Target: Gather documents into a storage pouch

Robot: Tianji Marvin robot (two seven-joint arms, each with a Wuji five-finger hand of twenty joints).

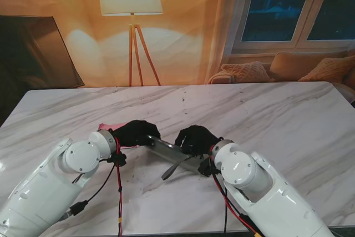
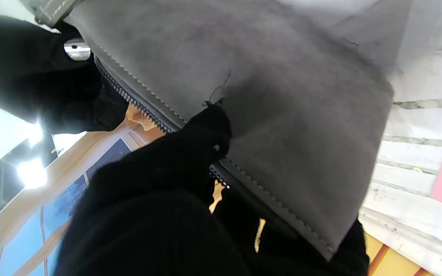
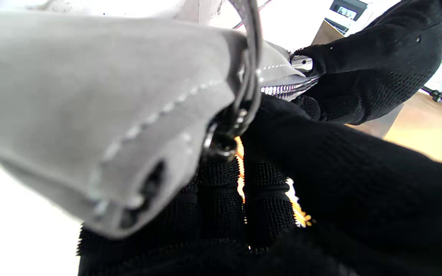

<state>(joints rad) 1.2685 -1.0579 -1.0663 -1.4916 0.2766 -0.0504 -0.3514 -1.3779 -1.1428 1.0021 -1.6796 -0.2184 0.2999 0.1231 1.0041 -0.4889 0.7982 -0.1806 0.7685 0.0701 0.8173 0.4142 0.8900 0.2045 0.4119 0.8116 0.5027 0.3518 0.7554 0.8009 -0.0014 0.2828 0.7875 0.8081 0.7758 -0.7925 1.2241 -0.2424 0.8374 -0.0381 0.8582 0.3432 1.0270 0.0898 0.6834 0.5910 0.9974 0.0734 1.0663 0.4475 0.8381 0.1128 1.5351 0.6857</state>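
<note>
While both hands' fingers clamp grey pouch, pink document lies beside left hand.

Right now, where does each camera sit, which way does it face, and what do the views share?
Stand view: above the shoulders, looking down at the table; both arms, left hand and right hand on the pouch.
Left wrist view: along the left fingers gripping the pouch by its zipper.
Right wrist view: along the right fingers at the pouch's end ring.
All share the pouch; each wrist view shows the other hand.
</note>
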